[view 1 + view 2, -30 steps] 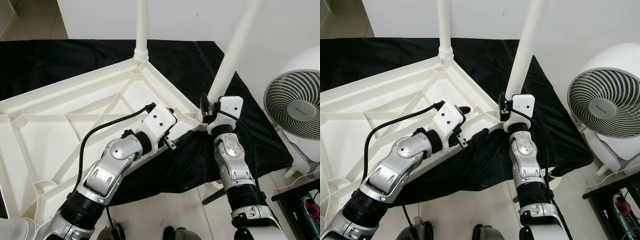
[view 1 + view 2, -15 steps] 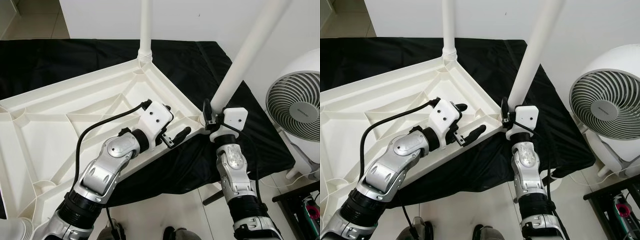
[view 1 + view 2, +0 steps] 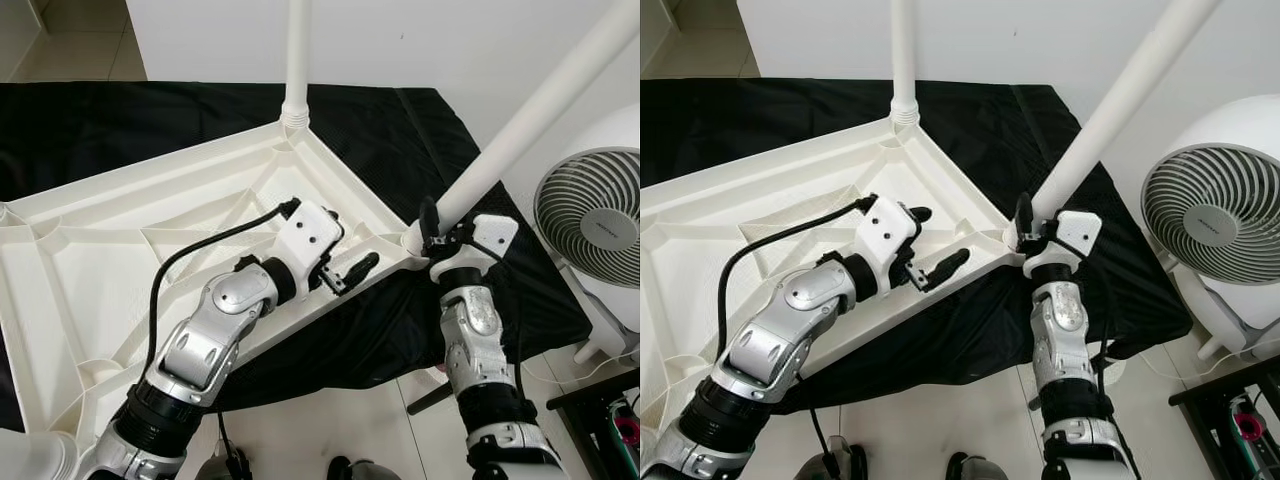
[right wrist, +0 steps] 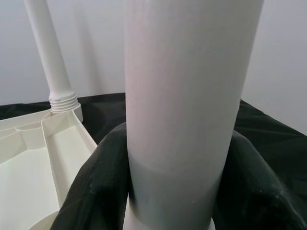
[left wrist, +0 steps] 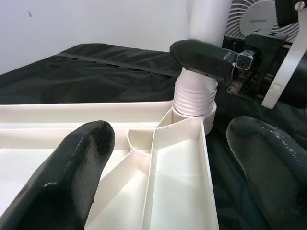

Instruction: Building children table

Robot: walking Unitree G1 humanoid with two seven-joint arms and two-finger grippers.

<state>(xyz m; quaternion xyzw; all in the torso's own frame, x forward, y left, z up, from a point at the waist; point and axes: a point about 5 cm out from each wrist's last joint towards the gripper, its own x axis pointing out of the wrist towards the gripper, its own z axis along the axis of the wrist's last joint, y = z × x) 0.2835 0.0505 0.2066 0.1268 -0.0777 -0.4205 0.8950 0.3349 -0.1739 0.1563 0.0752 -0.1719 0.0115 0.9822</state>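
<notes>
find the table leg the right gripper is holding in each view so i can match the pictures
Left eye view: the near table leg slants from the corner socket up to the top right edge.
Right eye view: the leg slants right of centre, above the right gripper.
Left wrist view: its ribbed base sits in the corner socket.
Right wrist view: the leg stands central between the fingers.
Shared landmark: the white tabletop.
</notes>
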